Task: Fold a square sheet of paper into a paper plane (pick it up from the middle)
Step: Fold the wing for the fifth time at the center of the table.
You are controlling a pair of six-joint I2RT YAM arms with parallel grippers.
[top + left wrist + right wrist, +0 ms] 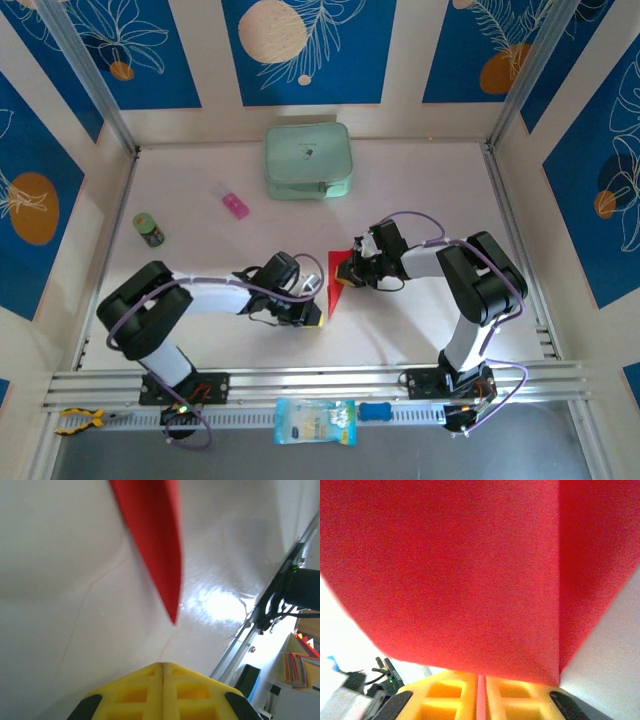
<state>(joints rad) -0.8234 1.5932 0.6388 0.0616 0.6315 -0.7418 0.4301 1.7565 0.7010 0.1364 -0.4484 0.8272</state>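
Note:
The square sheet of paper is folded into a slim red paper plane [337, 282] with a sharp tip pointing toward the near edge of the table. My right gripper [352, 270] is shut on its far, wide end; in the right wrist view the red paper [450, 570] spreads out from between the yellow fingers [445, 695], and a thin red strip shows in the seam of the gripper [481, 697]. My left gripper [313, 320] is shut with nothing in it, just left of the tip. In the left wrist view the paper's tip [170, 600] lies ahead of the gripper [163, 667], apart from it.
A pale green case [307, 160] stands at the back. A small pink bottle [234, 203] and a little green can [150, 229] lie at the left. A metal rail [320, 382] runs along the near edge, with a blue packet [314, 420] below it.

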